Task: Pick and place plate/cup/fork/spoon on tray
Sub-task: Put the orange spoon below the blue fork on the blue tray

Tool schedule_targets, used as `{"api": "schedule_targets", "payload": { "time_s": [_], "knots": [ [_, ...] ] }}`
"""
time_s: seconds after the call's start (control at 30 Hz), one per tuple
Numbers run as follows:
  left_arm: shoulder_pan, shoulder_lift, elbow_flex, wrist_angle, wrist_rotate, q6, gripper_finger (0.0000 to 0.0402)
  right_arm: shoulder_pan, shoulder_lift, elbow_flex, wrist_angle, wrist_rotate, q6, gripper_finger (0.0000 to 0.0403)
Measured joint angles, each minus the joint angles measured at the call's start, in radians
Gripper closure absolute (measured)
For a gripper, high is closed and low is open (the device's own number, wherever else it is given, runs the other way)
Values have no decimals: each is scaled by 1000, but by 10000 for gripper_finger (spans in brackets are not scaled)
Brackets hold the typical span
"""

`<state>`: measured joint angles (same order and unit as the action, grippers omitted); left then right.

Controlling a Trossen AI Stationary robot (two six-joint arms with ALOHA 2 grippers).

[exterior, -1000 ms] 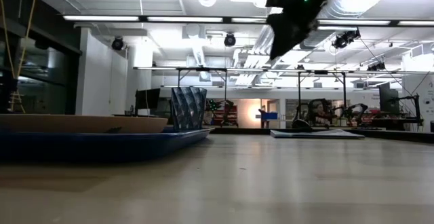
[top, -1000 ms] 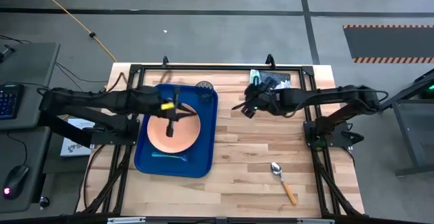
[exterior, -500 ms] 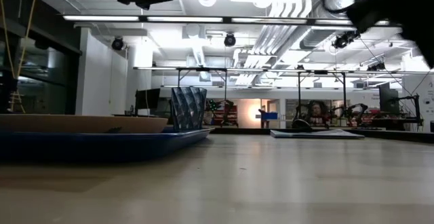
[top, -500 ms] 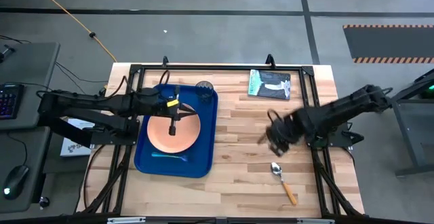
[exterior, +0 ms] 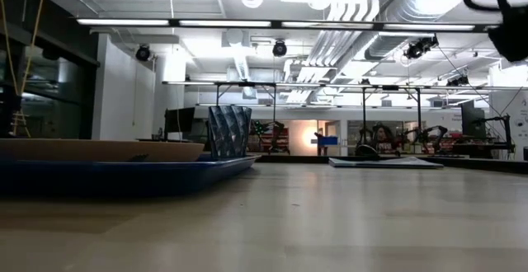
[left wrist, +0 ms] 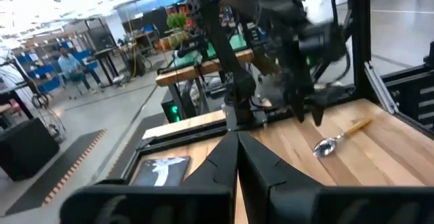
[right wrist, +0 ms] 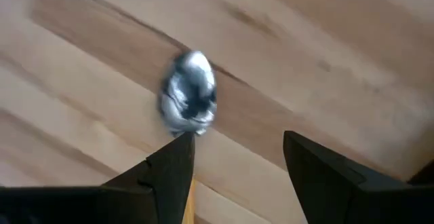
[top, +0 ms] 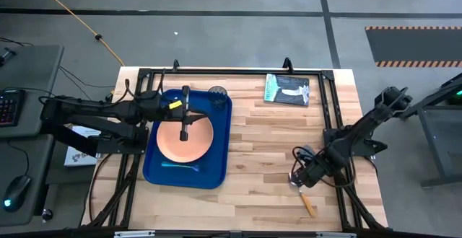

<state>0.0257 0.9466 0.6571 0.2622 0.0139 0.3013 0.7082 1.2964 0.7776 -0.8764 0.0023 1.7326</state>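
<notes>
Pale wood planks form the worktop (top: pixel 253 151), which fills the middle of the high view, and the dark-blue tray (top: pixel 221 138) lies on its left half. On the tray rests the peach-orange plate (top: pixel 167 146), with the dark see-through cup (top: pixel 218 92) standing upright in the tray's upper right corner and the light-blue fork (top: pixel 180 166) lying just below the plate near the tray's lower edge. The left gripper (top: pixel 184 130) hovers over the plate, its fingers drawn together with nothing between them; in the left wrist view those fingers (left wrist: pixel 224 159) meet in a narrow point. The spoon (top: pixel 303 195) lies on bare wood in the lower right of the high view, well apart from the tray, its orange-yellow handle pointing toward the lower right. The right gripper (top: pixel 298 177) sits directly over the spoon's bowl end; in the right wrist view its two dark fingers (right wrist: pixel 169 173) stand wide apart, and the shiny silver bowl of the spoon (right wrist: pixel 188 94) shows just beyond them, nearer one finger than the other and held by neither. A flat teal-and-black packet (top: pixel 286 90) lies near the worktop's upper right edge. In the low view the tray (exterior: pixel 124 175), plate (exterior: pixel 99 150) and cup (exterior: pixel 228 132) show at left.
</notes>
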Motion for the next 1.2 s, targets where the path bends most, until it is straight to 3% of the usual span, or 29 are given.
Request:
{"api": "schedule_targets", "payload": {
  "time_s": [0.13, 0.3, 0.47, 0.8, 1.07, 1.2],
  "knots": [
    [0, 1, 0, -6, 0, -2, 401, 17, 0, -106, 210, -60, 22, 187],
    [0, 1, 0, -6, 0, 22, 401, 38, 0, -178, 461, -23, 22, 187],
    [0, 1, 0, -7, 0, 22, 401, 60, 11, -178, 459, 3, 41, 187],
    [0, 1, 0, -11, 0, 16, 401, 68, 144, -172, 482, -104, 89, 187],
    [0, 1, 0, -10, 0, 16, 401, 62, 157, -172, 476, -66, 115, 188],
    [0, 1, 0, -10, 0, 16, 401, 59, 159, -173, 462, -63, 154, 208]
  ]
}}
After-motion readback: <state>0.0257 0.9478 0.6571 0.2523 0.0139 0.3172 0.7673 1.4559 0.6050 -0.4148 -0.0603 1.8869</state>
